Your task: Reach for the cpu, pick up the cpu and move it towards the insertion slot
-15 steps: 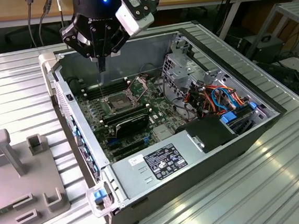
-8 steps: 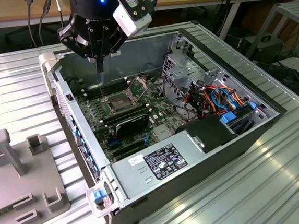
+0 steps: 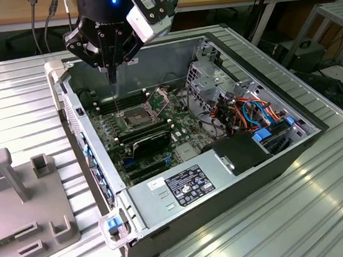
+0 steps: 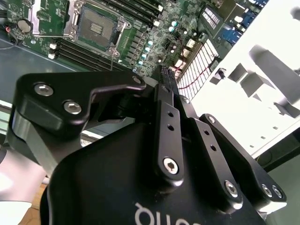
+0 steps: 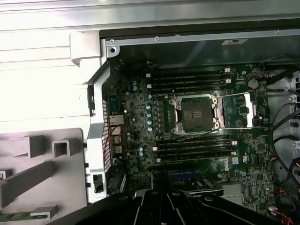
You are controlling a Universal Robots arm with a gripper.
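The insertion slot [image 3: 135,115] is a silver-framed square socket with a dark, bare centre on the green motherboard inside the open computer case [image 3: 271,165]. Its thin hinged plate [image 3: 159,98] stands flipped open beside it. My gripper [image 3: 113,79] hangs above the case, a little toward the exterior view's left of the socket, with its fingers together and nothing visible between them. In the second wrist view the gripper [image 4: 167,77] points at the board, and the insertion slot [image 4: 96,26] lies beyond it. In the first wrist view the insertion slot [image 5: 196,115] sits mid-board, past the gripper [image 5: 168,196]. The cpu is out of view.
A grey fixture [image 3: 21,202] with upright blocks and slots stands on the ribbed metal table at the exterior view's left. Inside the case are black memory slots [image 5: 192,79], a black ribbed shroud [image 3: 152,143], a power supply [image 3: 185,184], a metal drive cage [image 3: 215,76] and coloured cables [image 3: 248,113].
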